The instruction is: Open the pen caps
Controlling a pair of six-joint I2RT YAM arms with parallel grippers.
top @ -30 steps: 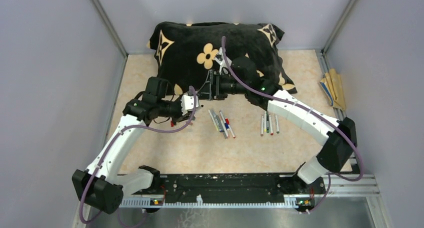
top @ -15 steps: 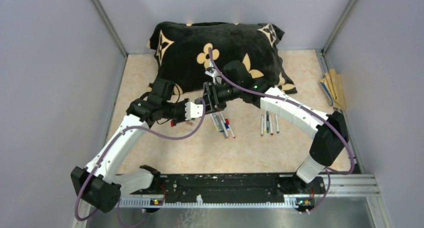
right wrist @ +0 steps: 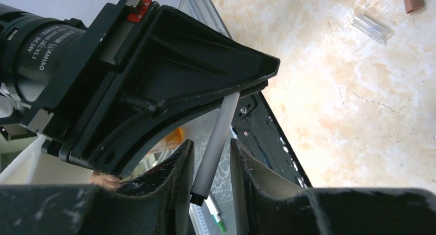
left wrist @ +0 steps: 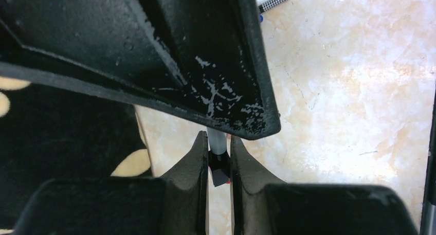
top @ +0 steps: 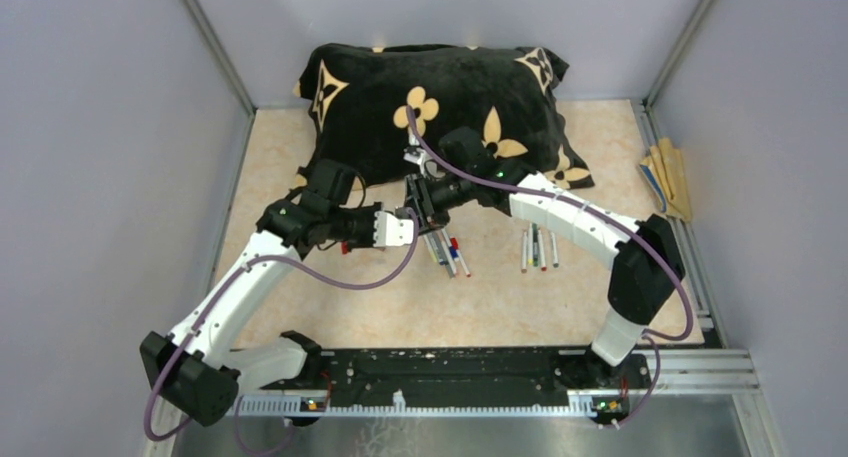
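Both arms have swung inward over the last second. From the top camera, the left gripper (top: pixel 408 227) and right gripper (top: pixel 420 209) now meet tip to tip above the pale marbled tabletop (top: pixel 400 307). They are just left of a loose cluster of slim white marker pens (top: pixel 446 249). A second row of pens (top: pixel 538 247) lies farther right, and a black plush pillow with tan flowers (top: pixel 440 77) sits behind.

The left wrist camera shows that claw's fingers (left wrist: pixel 198 163) pinched onto the dark end of a grey-barrelled marker pen (left wrist: pixel 217 145), which is held clear of the table. Its barrel runs up behind the other claw's black finger.

At the right wrist, the same barrel stands between that claw's fingers (right wrist: pixel 180 168). A sliver of gap shows beside it, so I cannot tell whether they grip.
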